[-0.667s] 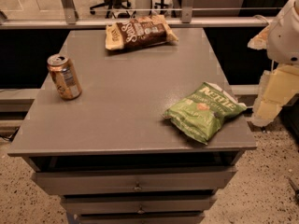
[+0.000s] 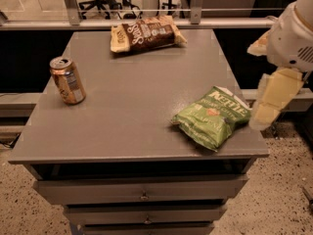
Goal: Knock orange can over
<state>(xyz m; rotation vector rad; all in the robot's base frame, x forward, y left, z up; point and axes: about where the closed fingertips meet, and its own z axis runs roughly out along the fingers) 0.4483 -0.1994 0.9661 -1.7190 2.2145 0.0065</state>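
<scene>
The orange can (image 2: 67, 81) stands upright near the left edge of the grey table (image 2: 142, 82), with its silver top and pull tab showing and a pale label patch on its side. My gripper (image 2: 264, 115) hangs off the table's right edge, pointing down on the white arm (image 2: 293, 38), beside the green chip bag (image 2: 212, 116). It is far from the can, the whole width of the table away, and holds nothing.
A brown chip bag (image 2: 146, 33) lies at the back of the table. The green chip bag lies near the front right corner. Drawers (image 2: 142, 196) are under the tabletop. A rail and office chairs stand behind it.
The arm and gripper have shifted slightly left, toward the table's right edge. The can and both bags have not moved.
</scene>
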